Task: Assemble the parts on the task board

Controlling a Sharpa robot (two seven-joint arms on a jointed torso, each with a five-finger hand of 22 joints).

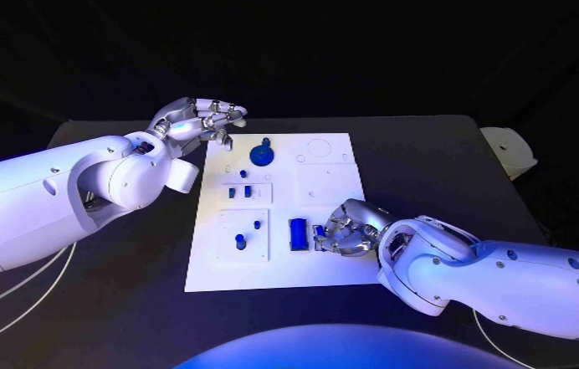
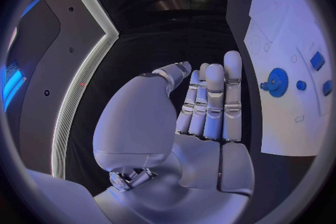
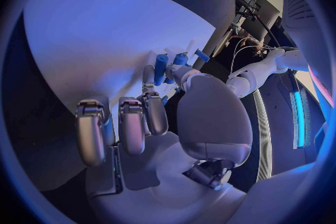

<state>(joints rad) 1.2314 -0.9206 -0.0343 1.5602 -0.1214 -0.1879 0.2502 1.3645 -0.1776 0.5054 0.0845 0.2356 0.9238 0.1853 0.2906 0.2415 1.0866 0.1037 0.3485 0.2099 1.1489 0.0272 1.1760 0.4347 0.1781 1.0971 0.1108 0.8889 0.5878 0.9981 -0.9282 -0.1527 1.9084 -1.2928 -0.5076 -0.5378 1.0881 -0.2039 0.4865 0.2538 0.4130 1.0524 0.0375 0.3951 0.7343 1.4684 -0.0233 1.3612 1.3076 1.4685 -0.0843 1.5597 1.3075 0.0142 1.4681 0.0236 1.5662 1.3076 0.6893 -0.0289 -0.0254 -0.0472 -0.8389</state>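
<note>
R hand (image 1: 346,229) hovers over task board (image 1: 280,273) near-right area, fingers curled at small blue part (image 1: 320,235); can't tell if gripped. Blue bar (image 1: 297,233) just beside, long axis near-far. L hand (image 1: 199,120) empty, fingers straight, off board's far-left corner.

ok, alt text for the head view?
A white task board lies on a black table, with the right hand at its near right beside a blue part lying flat. The left hand hovers at its far left corner, near a blue gear.

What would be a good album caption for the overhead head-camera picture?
Right hand hovers over the white task board beside an oblong blue part; left hand hovers near the blue gear.
</note>
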